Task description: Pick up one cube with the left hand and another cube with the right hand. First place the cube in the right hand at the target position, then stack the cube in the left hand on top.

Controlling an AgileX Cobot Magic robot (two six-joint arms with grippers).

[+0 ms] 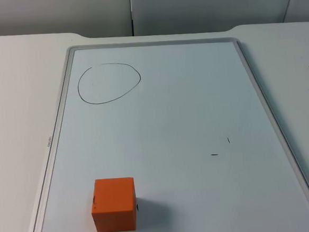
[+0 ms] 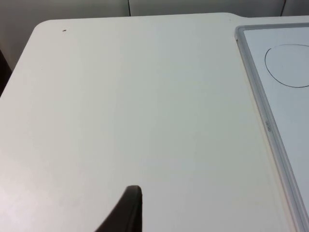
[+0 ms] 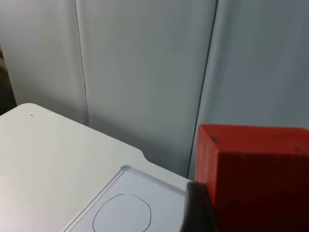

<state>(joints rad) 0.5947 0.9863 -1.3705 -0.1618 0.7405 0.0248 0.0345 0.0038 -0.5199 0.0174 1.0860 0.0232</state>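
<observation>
An orange cube [image 1: 114, 204] stands on the whiteboard [image 1: 197, 118] near its front left corner. A hand-drawn circle [image 1: 108, 83] marks the board's far left part; it also appears in the left wrist view as the circle [image 2: 289, 65] and in the right wrist view as the circle [image 3: 121, 212]. My right gripper [image 3: 241, 217] is raised well above the table, facing the grey wall, and is shut on a red cube [image 3: 256, 159] that sits against its black fingertip [image 3: 197, 208]. My left gripper [image 2: 129, 212] hovers over the bare white table left of the board.
The whiteboard's grey frame [image 1: 63, 101] runs along its left side, seen as the frame [image 2: 260, 106] from the left wrist. Two small pen marks [image 1: 214, 155] lie right of the board's centre. The grey partition wall [image 3: 145, 72] stands behind the table.
</observation>
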